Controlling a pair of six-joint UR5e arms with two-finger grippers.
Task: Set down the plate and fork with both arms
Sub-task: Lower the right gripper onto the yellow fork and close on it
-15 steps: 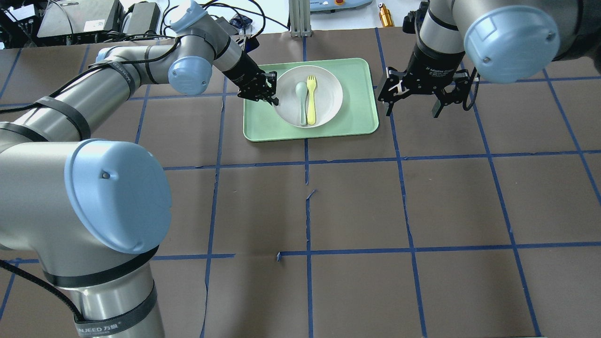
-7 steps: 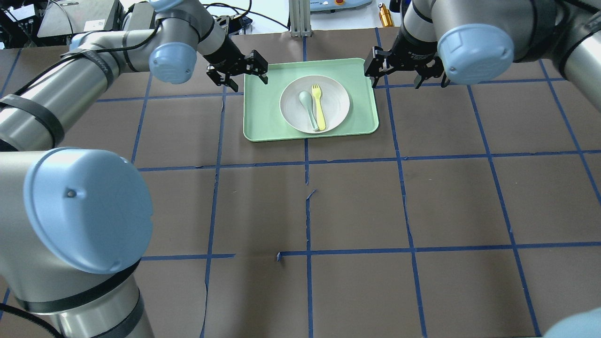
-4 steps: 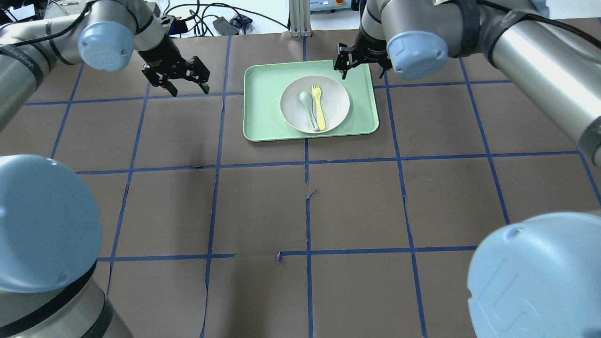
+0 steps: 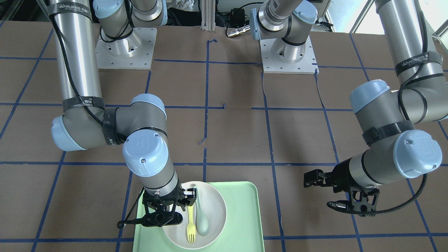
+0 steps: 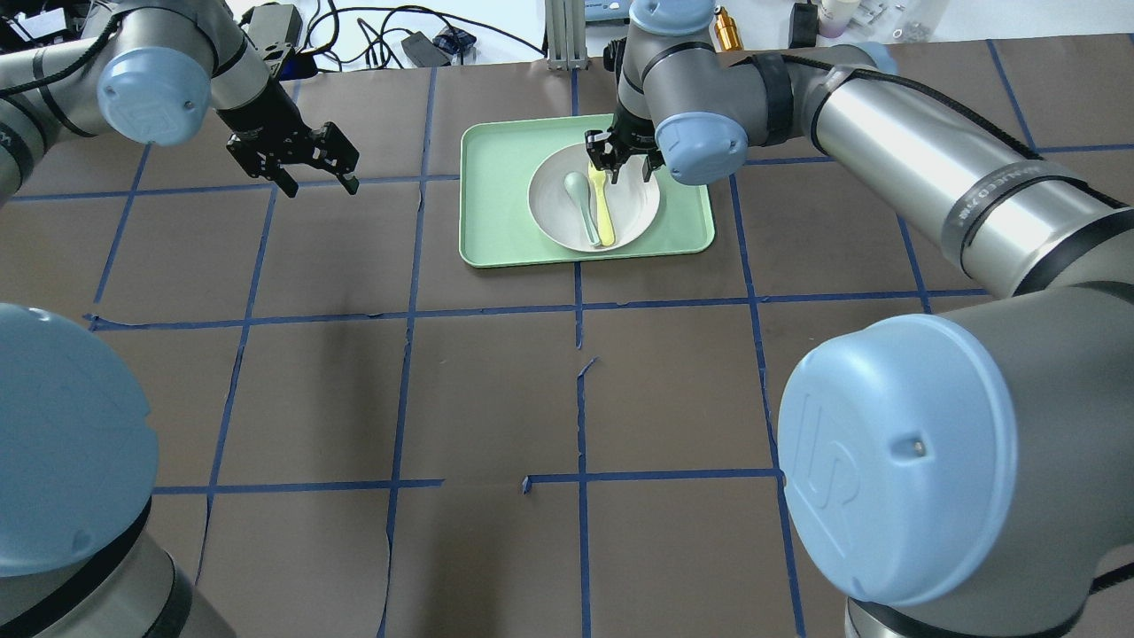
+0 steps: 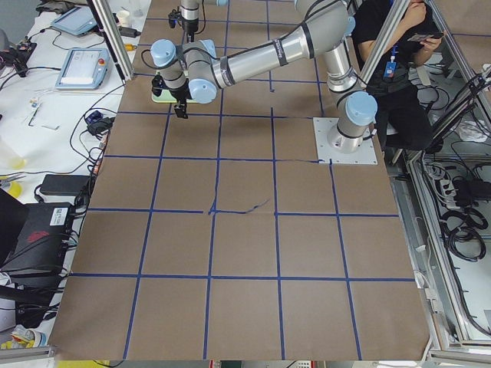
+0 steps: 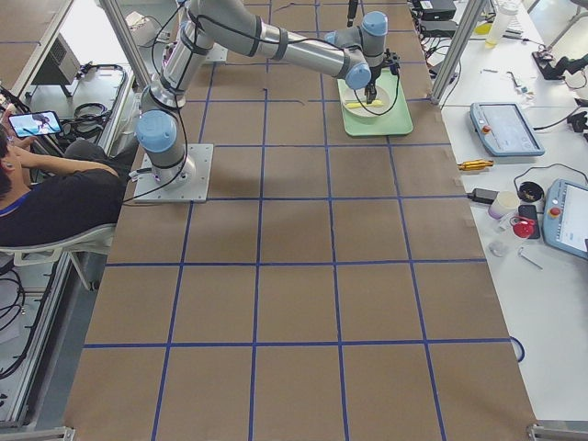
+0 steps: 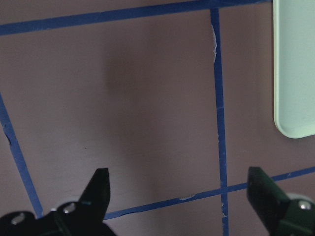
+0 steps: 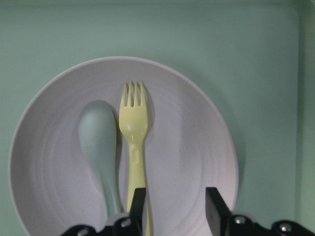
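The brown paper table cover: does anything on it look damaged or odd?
Yes. Near the middle of the brown paper table cover, the blue tape grid is torn and peeling, and one line has a small gap.

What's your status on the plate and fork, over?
Left gripper open, over bare table beside tray. Right gripper open above plate, at fork handle. Fork lies beside spoon in plate; nothing gripped.
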